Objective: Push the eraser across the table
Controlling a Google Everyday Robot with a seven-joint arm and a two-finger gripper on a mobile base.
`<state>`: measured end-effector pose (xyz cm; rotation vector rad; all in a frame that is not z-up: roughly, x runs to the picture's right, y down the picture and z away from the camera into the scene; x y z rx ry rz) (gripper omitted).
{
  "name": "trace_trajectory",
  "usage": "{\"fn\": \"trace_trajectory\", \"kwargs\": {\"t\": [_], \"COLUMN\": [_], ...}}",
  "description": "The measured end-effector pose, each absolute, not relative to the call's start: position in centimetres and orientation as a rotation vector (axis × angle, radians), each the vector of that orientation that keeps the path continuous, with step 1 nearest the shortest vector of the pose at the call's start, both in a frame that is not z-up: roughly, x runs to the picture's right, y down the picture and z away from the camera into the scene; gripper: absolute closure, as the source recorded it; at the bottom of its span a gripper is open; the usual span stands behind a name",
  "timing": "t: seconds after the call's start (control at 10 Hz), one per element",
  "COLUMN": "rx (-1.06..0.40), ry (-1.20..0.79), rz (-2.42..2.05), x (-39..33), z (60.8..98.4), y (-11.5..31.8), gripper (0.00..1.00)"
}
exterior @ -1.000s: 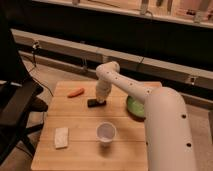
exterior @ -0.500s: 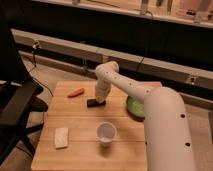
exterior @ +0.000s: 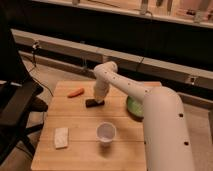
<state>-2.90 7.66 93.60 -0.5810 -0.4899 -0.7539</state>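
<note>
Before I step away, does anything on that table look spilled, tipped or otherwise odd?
Nothing stands out. The white cup stands upright, nothing is spilled, and the claw sits low at the eraser on the table.

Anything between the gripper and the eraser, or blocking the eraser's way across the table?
Nothing visible between them: the gripper is right at the eraser. Leftward the table lies open; the orange piece sits just behind that line. The white cup stands toward the front edge.
</note>
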Motion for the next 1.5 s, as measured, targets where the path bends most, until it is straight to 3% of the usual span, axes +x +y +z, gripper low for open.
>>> {"fn": "trace_trajectory", "kwargs": {"t": [1.5], "rx": [-0.568], "ry": [-0.504], "rz": [-0.791], "x": [-4.3], "z": [93.6], "y": [7.9], "gripper": [1.0]}}
